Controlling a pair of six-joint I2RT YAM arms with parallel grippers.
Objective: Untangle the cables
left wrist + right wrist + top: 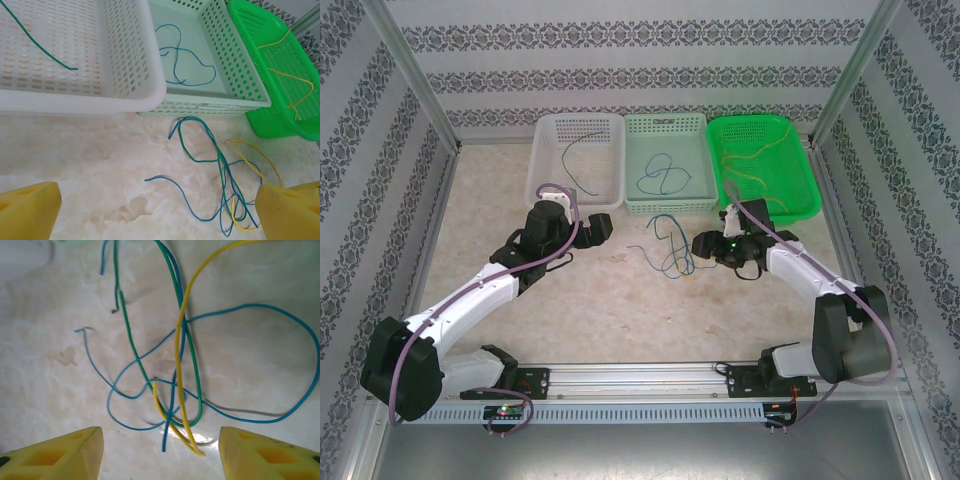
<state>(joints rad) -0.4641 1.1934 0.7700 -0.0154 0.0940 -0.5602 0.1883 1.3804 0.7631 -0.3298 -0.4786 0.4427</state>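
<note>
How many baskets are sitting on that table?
3, in a row at the far edge of the table: a white basket on the left, a pale green basket in the middle, a bright green basket on the right. None seems hidden.

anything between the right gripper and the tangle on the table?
Nothing visible. The right gripper is open at the edge of the cables. In the wrist view the nearest strand ends already reach between its fingertips, with just bare table around them.
</note>
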